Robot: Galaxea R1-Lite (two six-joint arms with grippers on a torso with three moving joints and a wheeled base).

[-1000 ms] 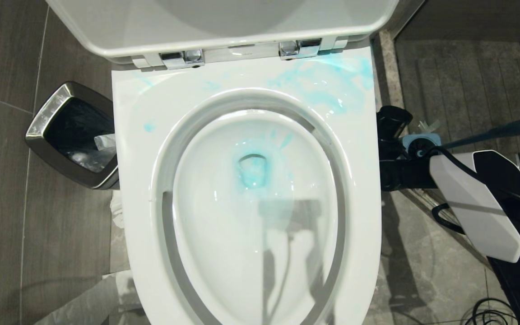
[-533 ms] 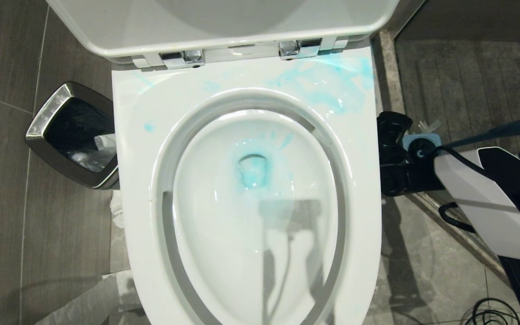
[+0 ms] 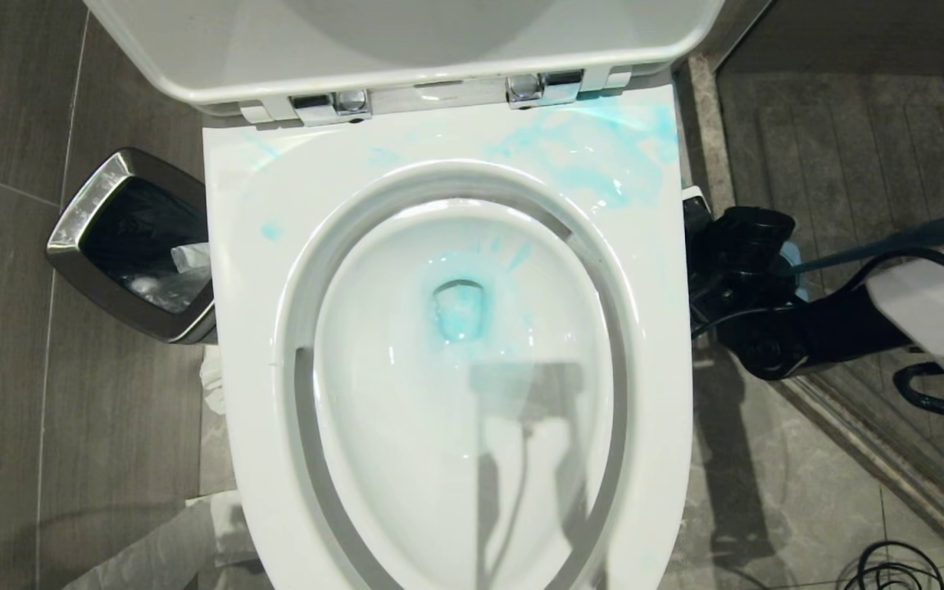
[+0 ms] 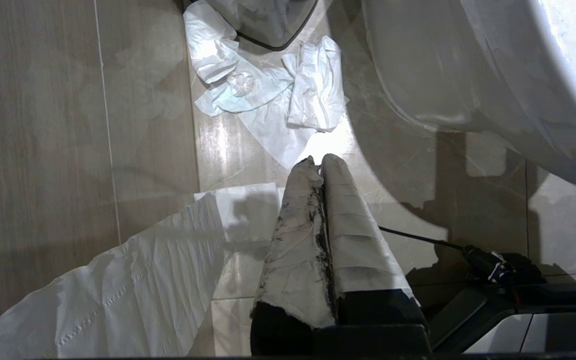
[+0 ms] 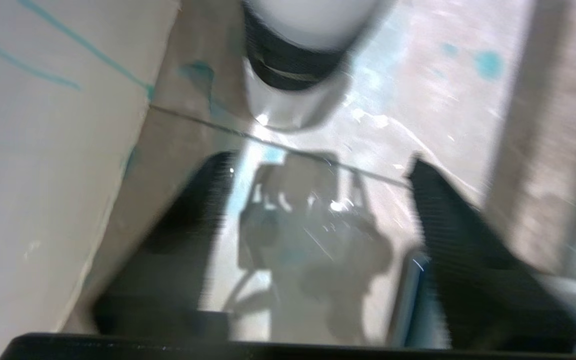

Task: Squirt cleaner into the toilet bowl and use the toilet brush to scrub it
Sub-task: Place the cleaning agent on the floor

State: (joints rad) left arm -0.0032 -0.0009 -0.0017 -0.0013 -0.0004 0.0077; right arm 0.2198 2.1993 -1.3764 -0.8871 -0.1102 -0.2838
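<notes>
Toilet bowl (image 3: 406, 459) open, lid up, blue liquid pooled at the drain (image 3: 460, 307); blue smears on the seat's far right corner (image 3: 603, 152). Steel-rimmed waste bin (image 3: 91, 209) on my left, black liner, crumpled paper inside. Toilet brush (image 3: 914, 236): its blue-grey handle slants across the floor right of the bowl, just beside my right pincer (image 3: 726, 246). That pincer sits low, tight against the bowl's right side, fingers (image 5: 468, 240) spread apart over bare tile, nothing between them. Left pincer (image 4: 320, 165) parked by the floor, taped fingers pressed together, empty; tissue (image 4: 268, 95) ahead of it. Cable coil (image 3: 898, 569) on floor, near right. Cleaner bottle: can't identify.
</notes>
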